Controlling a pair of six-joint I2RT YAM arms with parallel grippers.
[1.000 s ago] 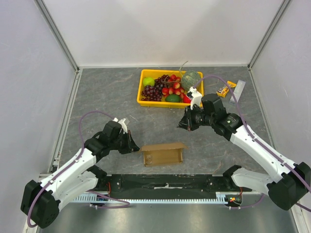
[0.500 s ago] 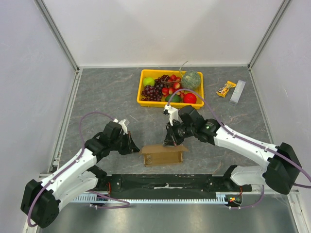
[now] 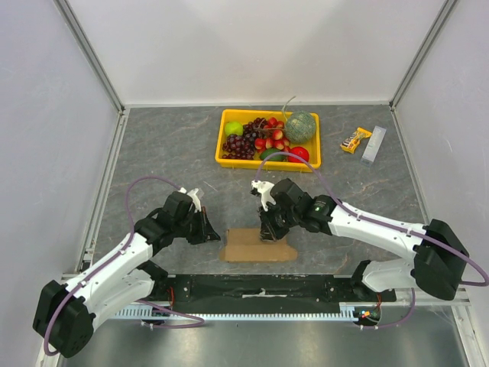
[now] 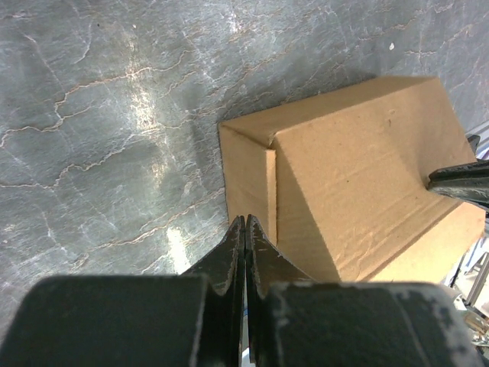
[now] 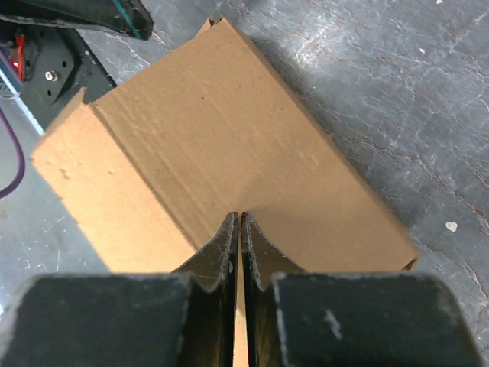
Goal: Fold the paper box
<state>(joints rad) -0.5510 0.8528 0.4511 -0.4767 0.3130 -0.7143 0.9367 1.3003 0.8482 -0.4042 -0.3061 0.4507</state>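
Your paper box [image 3: 258, 246] lies on the table [image 3: 168, 153] just ahead of the arm bases. The left hand [image 4: 244, 222], fingers together, sits beside its left end. The right hand [image 5: 235, 218], also together, seems to rest on the lid. Press down evenly and brace that left end, so that nothing slides toward the yellow tray [image 3: 252, 112].

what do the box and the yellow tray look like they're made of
The paper box looks like plain brown cardboard, matte and unprinted, with faint ribbing and sharp fold creases. The yellow tray is probably moulded plastic: even bright colour, smooth rim.
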